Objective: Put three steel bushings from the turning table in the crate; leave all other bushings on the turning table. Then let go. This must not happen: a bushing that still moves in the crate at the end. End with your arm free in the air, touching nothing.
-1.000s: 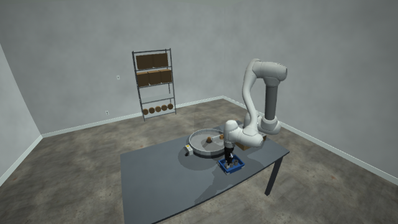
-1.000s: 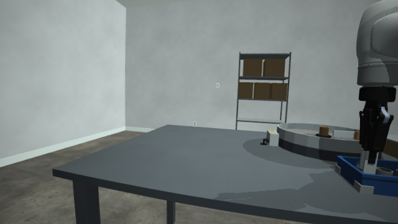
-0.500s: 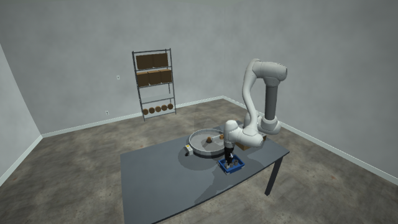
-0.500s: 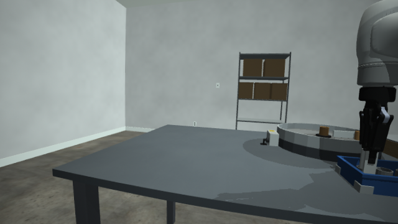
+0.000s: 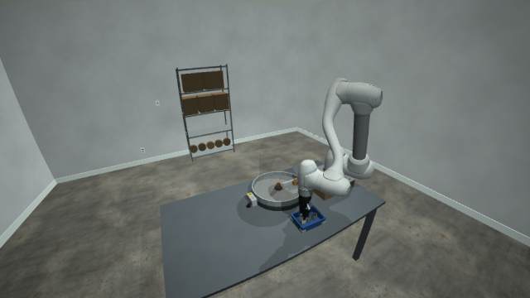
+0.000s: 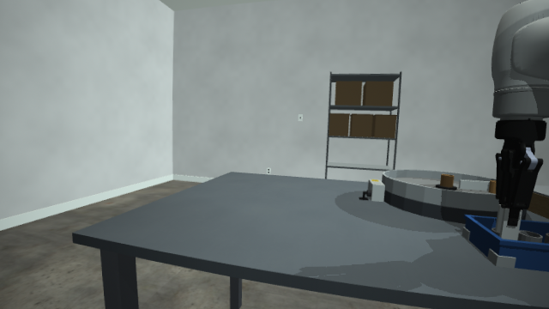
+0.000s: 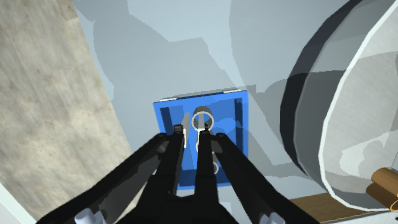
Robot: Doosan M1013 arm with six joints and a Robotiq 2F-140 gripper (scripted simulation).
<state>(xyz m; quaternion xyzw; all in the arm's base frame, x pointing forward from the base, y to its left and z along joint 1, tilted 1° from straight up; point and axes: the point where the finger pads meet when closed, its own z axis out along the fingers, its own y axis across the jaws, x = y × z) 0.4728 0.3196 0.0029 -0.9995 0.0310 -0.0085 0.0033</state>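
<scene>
My gripper (image 5: 304, 219) (image 6: 509, 227) (image 7: 194, 119) points down into the blue crate (image 5: 308, 228) (image 6: 525, 254) (image 7: 245, 115). Its fingers are slightly open, with a narrow gap between them. They stand on either side of the wall of a steel bushing (image 7: 212, 121) that sits in the crate, one fingertip inside its ring. Two more grey bushings are in the crate, one (image 5: 314, 216) (image 7: 215, 167) clear of the fingers and one (image 5: 308, 219) (image 6: 531, 236) nearer to them. The turning table (image 5: 273, 204) (image 6: 429, 197) (image 7: 312, 110) carries copper-coloured bushings (image 5: 278, 186) (image 6: 447, 181) (image 7: 385, 180); the arm hides part of it.
A small white box (image 5: 251, 199) (image 6: 377, 190) with a yellow top stands beside the turning table. A brown box (image 5: 327, 194) is behind the arm, to the right of the turning table. A shelf rack (image 5: 207, 114) (image 6: 362, 108) with cartons stands at the back wall.
</scene>
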